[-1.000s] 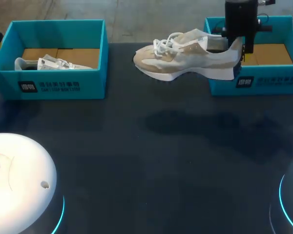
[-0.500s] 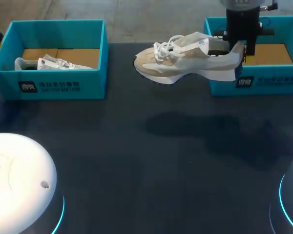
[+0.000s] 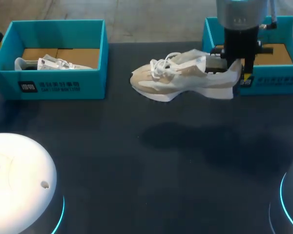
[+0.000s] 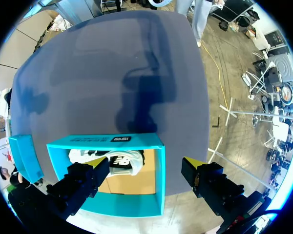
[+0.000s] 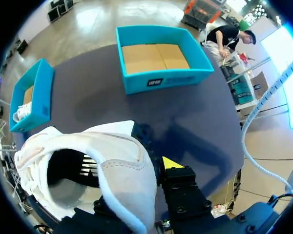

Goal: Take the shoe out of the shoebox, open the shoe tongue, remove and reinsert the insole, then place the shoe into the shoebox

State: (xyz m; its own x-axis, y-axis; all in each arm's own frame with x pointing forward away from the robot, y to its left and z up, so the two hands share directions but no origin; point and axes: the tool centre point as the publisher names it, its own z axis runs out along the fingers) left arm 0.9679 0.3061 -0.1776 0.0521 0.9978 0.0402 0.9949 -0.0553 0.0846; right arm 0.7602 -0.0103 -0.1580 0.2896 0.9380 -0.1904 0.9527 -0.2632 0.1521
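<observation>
A beige and white sneaker (image 3: 180, 78) hangs above the table, toe to the left, just left of the right teal shoebox (image 3: 273, 81). My right gripper (image 3: 234, 66) is shut on its heel collar from above. In the right wrist view the sneaker (image 5: 102, 161) fills the space at the gripper (image 5: 149, 170); one yellow fingertip (image 5: 171, 163) shows outside the heel and the other is hidden inside. The emptied shoebox (image 5: 161, 78) lies ahead, showing a cardboard floor. My left gripper (image 4: 145, 165) hangs open high over the left shoebox (image 4: 112, 139).
The left teal shoebox (image 3: 53, 85) at the back left holds another white sneaker (image 3: 49, 63), also seen under the left gripper (image 4: 119, 161). It shows as well in the right wrist view, the left shoebox (image 5: 34, 92) far off. White arm bases (image 3: 19, 180) stand at the front corners.
My right arm has carried the sneaker out from over the right box, toward the table's middle and front and a little lower. The left gripper has not moved.
</observation>
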